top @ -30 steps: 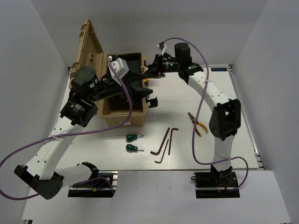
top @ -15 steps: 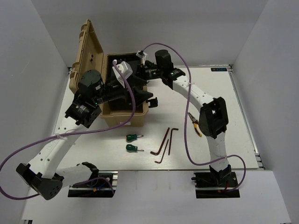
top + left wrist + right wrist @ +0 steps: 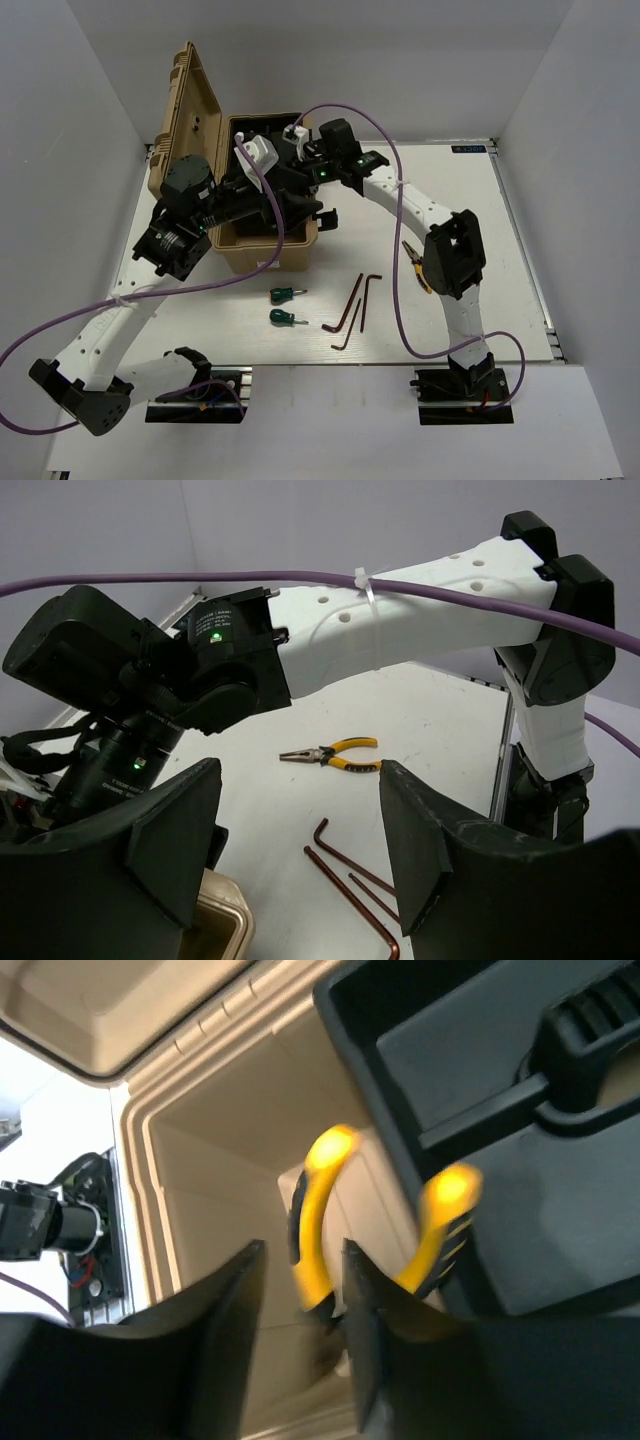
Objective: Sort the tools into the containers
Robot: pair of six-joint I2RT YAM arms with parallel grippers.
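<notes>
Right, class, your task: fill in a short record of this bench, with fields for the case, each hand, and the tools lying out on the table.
case: tan, lid open
left hand: open, empty, over the case
right hand: down in the case, grip unclear
pliers in case: yellow-handled, blurred, at the right hand's fingers
on table: loose pliers, two green screwdrivers, three hex keys
</notes>
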